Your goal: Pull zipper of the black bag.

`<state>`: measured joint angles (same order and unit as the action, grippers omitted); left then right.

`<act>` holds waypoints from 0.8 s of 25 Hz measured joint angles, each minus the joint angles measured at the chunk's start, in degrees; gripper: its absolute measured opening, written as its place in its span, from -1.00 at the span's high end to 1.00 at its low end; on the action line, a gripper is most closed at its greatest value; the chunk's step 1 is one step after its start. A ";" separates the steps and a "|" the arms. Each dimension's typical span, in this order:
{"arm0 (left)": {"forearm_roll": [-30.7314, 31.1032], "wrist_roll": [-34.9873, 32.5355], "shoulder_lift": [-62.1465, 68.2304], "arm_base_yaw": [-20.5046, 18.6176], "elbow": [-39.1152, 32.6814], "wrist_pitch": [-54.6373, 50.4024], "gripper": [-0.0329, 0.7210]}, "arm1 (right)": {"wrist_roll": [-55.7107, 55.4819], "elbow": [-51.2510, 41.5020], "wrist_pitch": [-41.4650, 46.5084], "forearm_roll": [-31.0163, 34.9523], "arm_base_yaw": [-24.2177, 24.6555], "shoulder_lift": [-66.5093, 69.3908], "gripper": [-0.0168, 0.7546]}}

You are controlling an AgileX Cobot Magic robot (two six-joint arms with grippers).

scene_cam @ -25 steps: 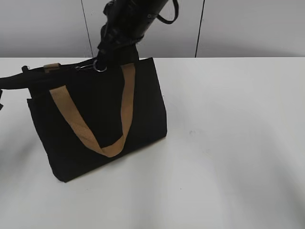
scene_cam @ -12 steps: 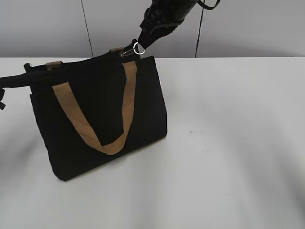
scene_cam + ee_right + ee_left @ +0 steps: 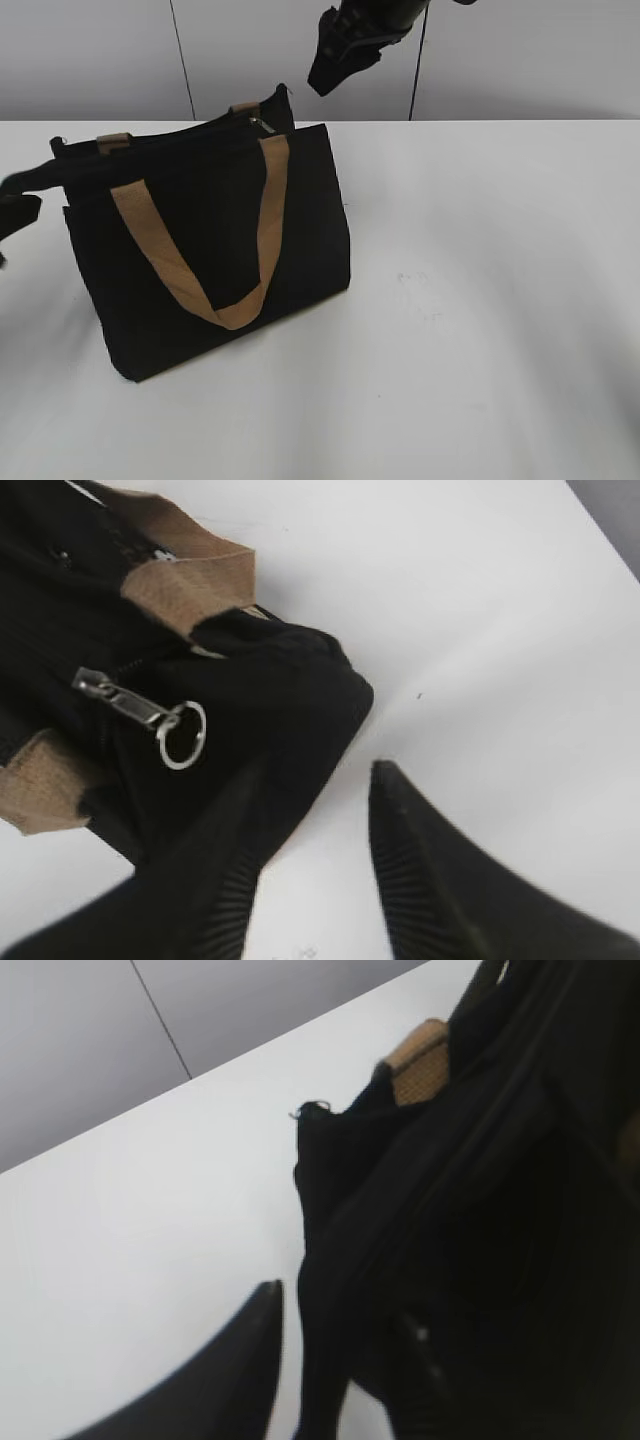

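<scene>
The black bag (image 3: 300, 210) stands on the white table (image 3: 480, 300) with two tan handles. Its zipper (image 3: 262, 124), a small silver pull with a ring, lies loose near the right end of the top edge; it also shows in the right wrist view (image 3: 130, 702). My right gripper (image 3: 332, 78) is open and empty, in the air above and right of the zipper; the jaws (image 3: 320, 800) hang over the bag's end (image 3: 290, 700). My left gripper (image 3: 18, 212) is at the bag's left end. Its jaws (image 3: 340, 1350) are apart, with the bag's edge (image 3: 470, 1210) between them.
A grey panelled wall (image 3: 520, 60) runs behind the table. The table's bare white surface stretches to the right of the bag and in front of it.
My right gripper has let go of the zipper's ring and risen up and to the right. The pull has dropped onto the bag's top. My left gripper has sunk lower at the bag's left end.
</scene>
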<state>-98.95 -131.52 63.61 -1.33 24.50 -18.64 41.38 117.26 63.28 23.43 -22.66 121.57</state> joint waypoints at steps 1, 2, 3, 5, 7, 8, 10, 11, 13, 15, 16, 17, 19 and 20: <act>-0.05 0.00 0.00 0.00 0.00 -0.70 0.00 | 0.00 0.00 0.05 -0.13 0.20 0.01 0.11; -0.05 0.06 0.00 0.00 0.00 -1.12 -0.25 | -0.05 0.00 0.11 -0.25 0.28 0.01 -0.02; -0.11 0.06 0.00 0.00 0.00 -1.39 -0.51 | -0.12 0.00 0.18 -0.32 0.28 0.01 -0.14; -0.11 0.11 0.00 0.00 0.00 -1.55 -0.77 | -0.18 0.00 0.43 -0.32 0.28 -0.09 -0.25; -0.11 0.16 0.00 0.00 0.00 -1.60 -0.84 | -0.18 0.00 0.59 -0.32 0.28 -0.81 -0.28; -0.11 0.16 0.00 0.00 0.00 -1.87 -0.84 | -0.18 0.00 0.59 -0.32 0.28 -1.25 -0.29; -0.11 0.21 -0.19 0.00 0.00 -2.94 -0.80 | -0.18 0.00 0.69 -0.32 0.28 -2.55 -0.30; -0.11 0.21 -0.64 0.00 0.00 -4.34 -0.78 | -0.18 0.00 0.84 -0.32 0.28 -3.15 -0.30; -0.11 0.45 -2.03 0.00 0.00 -8.38 -0.75 | -0.18 0.00 1.71 -0.32 0.28 -4.70 -0.30; -0.11 2.05 -3.99 0.00 0.00 -13.45 -0.72 | -0.11 0.00 3.56 -0.32 0.28 -6.09 -0.30; -0.11 3.25 -4.77 0.00 0.00 -15.34 -0.71 | 0.18 0.00 4.96 -0.32 0.28 -6.88 -0.30; -0.02 4.64 -5.54 0.00 0.00 -17.50 -0.68 | 0.87 0.00 5.61 -0.32 0.28 -7.59 -0.30; 2.26 7.30 -6.45 0.00 0.00 -21.15 -0.62 | 3.19 0.00 6.07 -0.32 0.28 -8.69 -0.30; 5.19 9.14 -6.57 0.00 0.06 -22.48 -0.59 | 4.62 0.00 6.16 -0.44 0.28 -9.34 -0.30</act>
<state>-93.76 -122.38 57.04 -1.33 24.56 -41.11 46.00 117.26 69.45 22.99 -22.38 112.23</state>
